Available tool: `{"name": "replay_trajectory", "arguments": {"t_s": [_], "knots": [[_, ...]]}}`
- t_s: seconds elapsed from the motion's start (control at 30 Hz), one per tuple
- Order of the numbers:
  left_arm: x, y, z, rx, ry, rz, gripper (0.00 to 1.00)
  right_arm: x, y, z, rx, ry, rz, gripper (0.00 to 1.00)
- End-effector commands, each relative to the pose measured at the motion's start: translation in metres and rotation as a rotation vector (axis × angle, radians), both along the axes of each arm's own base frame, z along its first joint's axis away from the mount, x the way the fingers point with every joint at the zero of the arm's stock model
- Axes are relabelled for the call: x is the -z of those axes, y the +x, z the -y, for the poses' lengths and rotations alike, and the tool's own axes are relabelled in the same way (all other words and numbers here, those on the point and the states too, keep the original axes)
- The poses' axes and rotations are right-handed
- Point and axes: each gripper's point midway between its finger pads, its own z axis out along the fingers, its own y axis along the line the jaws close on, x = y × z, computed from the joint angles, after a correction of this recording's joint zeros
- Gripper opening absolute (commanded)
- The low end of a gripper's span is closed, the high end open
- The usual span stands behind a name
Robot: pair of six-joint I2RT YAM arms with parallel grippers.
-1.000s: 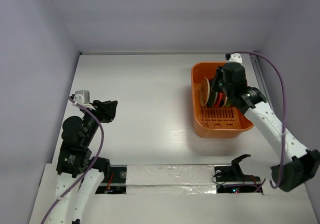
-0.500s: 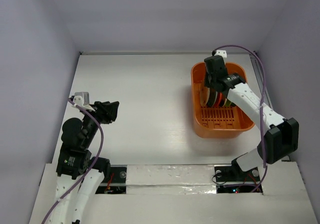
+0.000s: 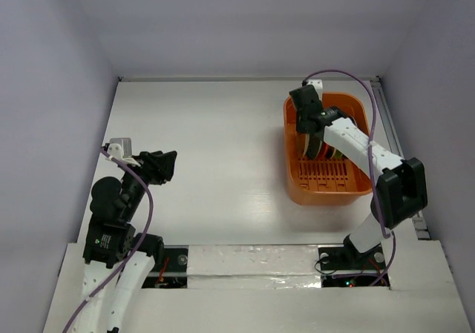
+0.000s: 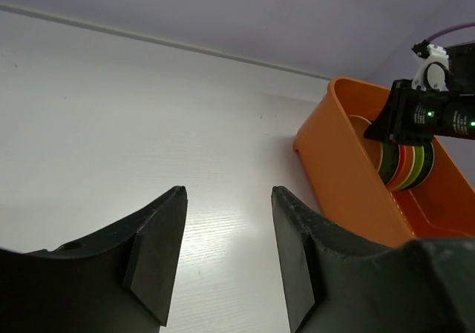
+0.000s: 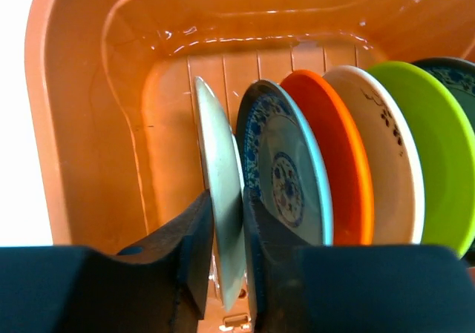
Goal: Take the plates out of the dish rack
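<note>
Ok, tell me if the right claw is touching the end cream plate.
Touching. The right wrist view shows the right claw with its fingers against both faces of the cream plate, no gap on either side.

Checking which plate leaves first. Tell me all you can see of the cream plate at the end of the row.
The cream plate is plain, round and glossy, ceramic by its look. It stands on edge in the dish rack, first in the row, beside the blue-patterned plate, a slim gap between them. The right gripper straddles its rim, a finger pressed on each face.
</note>
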Motion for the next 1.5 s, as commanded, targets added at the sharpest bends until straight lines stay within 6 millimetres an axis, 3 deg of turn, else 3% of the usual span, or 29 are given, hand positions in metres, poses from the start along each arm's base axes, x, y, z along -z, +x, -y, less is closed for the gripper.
{"name": "replay_trajectory", "arguments": {"t_s": [0.0,0.13,0.47,0.6,0.7,0.9,0.97,1.07,1.2,1.23,1.27,1.3,1.33,1.37,1.4,1.43,1.47], "knots": [[-0.013,-0.002,0.004,0.021,-0.012,0.057,0.47,-0.017,0.008,-0.006,0.020,-0.045,0.050,0.25],[-0.015,-0.002,0.003,0.019,-0.012,0.064,0.47,-0.022,0.006,-0.009,0.029,-0.091,0.059,0.20],[-0.015,-0.003,0.003,0.016,-0.014,0.068,0.47,-0.067,-0.003,-0.006,0.052,-0.181,0.125,0.02],[-0.015,-0.003,0.002,0.016,-0.014,0.066,0.47,-0.103,-0.013,0.002,0.081,-0.209,0.182,0.00],[-0.016,-0.003,0.002,0.015,-0.016,0.067,0.48,-0.144,-0.024,0.008,0.092,-0.201,0.249,0.00],[-0.016,-0.003,0.002,0.011,-0.017,0.065,0.48,-0.196,-0.052,0.026,0.124,-0.168,0.337,0.00],[-0.015,-0.002,0.002,0.010,-0.015,0.063,0.48,-0.211,-0.057,0.017,0.099,-0.118,0.379,0.00],[-0.015,-0.002,0.001,0.005,-0.016,0.062,0.48,-0.218,-0.059,-0.018,-0.018,0.004,0.414,0.00],[-0.015,-0.001,0.000,-0.002,-0.017,0.059,0.47,-0.202,-0.045,-0.121,-0.274,0.267,0.423,0.00],[-0.014,-0.001,-0.001,-0.007,-0.015,0.058,0.47,-0.195,-0.043,-0.141,-0.304,0.321,0.407,0.00],[-0.014,-0.001,-0.002,-0.010,-0.017,0.057,0.47,-0.173,-0.034,-0.167,-0.331,0.333,0.365,0.00],[-0.015,-0.001,-0.002,-0.015,-0.019,0.058,0.47,-0.171,-0.035,-0.198,-0.388,0.385,0.365,0.00],[-0.015,-0.001,-0.003,-0.021,-0.020,0.058,0.47,-0.176,-0.033,-0.219,-0.406,0.433,0.374,0.00],[-0.015,-0.001,-0.004,-0.027,-0.020,0.060,0.47,-0.148,-0.024,-0.245,-0.426,0.422,0.322,0.00],[-0.015,-0.002,-0.005,-0.031,-0.020,0.058,0.47,-0.141,-0.028,-0.268,-0.457,0.441,0.302,0.00],[-0.016,-0.002,-0.007,-0.042,-0.022,0.059,0.47,-0.151,-0.025,-0.286,-0.468,0.486,0.318,0.00],[-0.016,-0.002,-0.008,-0.048,-0.025,0.058,0.47,-0.143,-0.022,-0.300,-0.475,0.496,0.309,0.00]]}}
